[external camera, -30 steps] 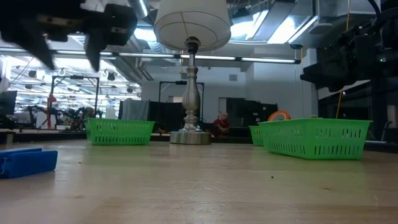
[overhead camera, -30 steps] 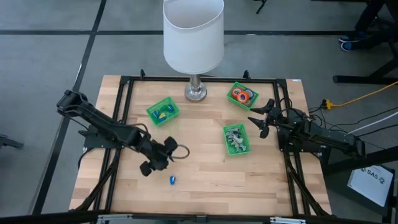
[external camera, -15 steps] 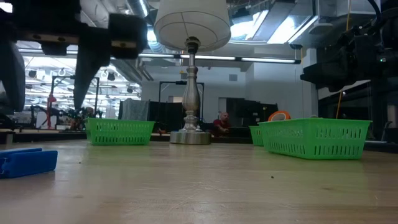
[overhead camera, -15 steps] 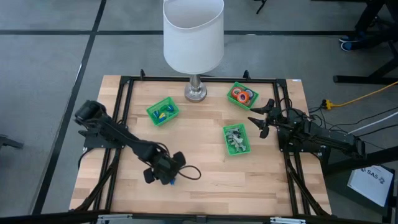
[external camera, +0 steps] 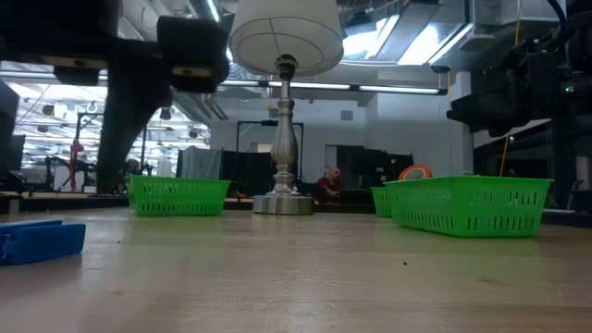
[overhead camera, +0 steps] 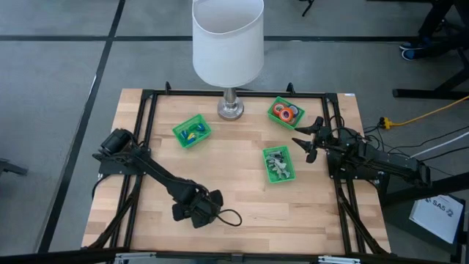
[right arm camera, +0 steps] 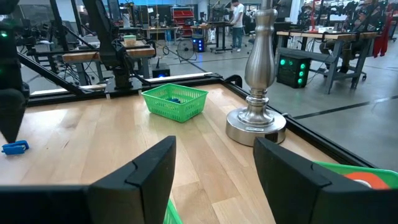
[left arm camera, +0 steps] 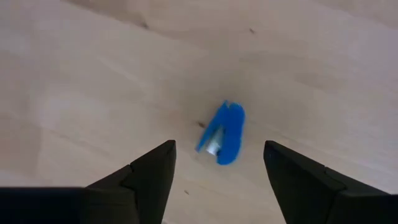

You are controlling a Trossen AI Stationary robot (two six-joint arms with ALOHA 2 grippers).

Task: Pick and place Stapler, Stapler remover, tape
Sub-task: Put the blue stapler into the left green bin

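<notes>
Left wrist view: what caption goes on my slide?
The open left gripper hovers above a small blue stapler lying on the wooden table.

Lighting is even and bright from overhead; the wooden table (overhead camera: 242, 147) shows only soft shadows, the plainest around the lamp (overhead camera: 228, 44) base. In the low view, ceiling lights glare white behind the lamp, leaving the left arm (external camera: 139, 83) a dark, blurred silhouette. In the left wrist view, the blue stapler (left arm camera: 222, 133) is slightly soft, the near fingers (left arm camera: 146, 177) sharp.
</notes>
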